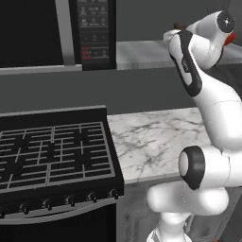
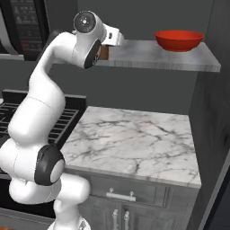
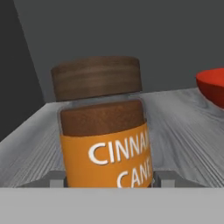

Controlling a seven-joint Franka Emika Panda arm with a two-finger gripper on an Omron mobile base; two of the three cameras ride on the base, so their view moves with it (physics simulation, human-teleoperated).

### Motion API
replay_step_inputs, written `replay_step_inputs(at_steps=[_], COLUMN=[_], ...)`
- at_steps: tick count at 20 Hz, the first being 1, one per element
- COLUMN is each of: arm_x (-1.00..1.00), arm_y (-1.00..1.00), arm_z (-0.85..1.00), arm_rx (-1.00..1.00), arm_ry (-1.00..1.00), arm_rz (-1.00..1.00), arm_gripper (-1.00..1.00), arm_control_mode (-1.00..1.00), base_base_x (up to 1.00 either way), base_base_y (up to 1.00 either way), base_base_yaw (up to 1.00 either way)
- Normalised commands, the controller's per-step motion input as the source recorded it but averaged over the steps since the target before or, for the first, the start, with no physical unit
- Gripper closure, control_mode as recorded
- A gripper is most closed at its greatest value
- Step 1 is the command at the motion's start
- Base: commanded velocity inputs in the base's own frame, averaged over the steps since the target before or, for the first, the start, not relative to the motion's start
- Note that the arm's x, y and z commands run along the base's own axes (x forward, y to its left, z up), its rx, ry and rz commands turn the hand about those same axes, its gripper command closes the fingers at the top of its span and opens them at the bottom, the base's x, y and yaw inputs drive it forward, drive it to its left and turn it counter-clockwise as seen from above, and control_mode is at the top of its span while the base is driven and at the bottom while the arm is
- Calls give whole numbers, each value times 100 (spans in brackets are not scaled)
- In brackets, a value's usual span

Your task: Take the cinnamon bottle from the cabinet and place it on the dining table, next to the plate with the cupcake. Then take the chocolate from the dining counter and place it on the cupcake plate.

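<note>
Cinnamon bottle upright on grey shelf, frame centre in hand view, between tool tips; grip can't tell. Red bowl upper right. Marble tabletop below, stove at left.

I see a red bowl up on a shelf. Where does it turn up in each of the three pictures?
Left base view: a red sliver of the bowl at the top right, behind the arm's top joint.
Right base view: whole, upper right, on the grey shelf.
Hand view: its rim at the right edge, right of the cinnamon bottle.
Shared landmark: that shelf under the bowl.
</note>
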Motion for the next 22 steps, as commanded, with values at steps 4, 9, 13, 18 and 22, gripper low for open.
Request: replay_step_inputs(at_steps=[4,9,13,18,22], arm_x=[-100,-100,-100,-100,-91], arm_y=[5,-3,0,4,10], arm_z=[-1,0,-3,-24,-23], arm_rx=[0,7,4,0,-2], arm_ry=[-15,-16,-13,-5,-2], arm_rz=[23,30,31,25,6], arm_gripper=[100,100,100,100,100], arm_control_mode=[-100,-100,-100,-100,-100], base_base_x=[0,0,0,0,0], base_base_y=[0,0,0,0,0], base_base_yaw=[0,0,0,0,0])
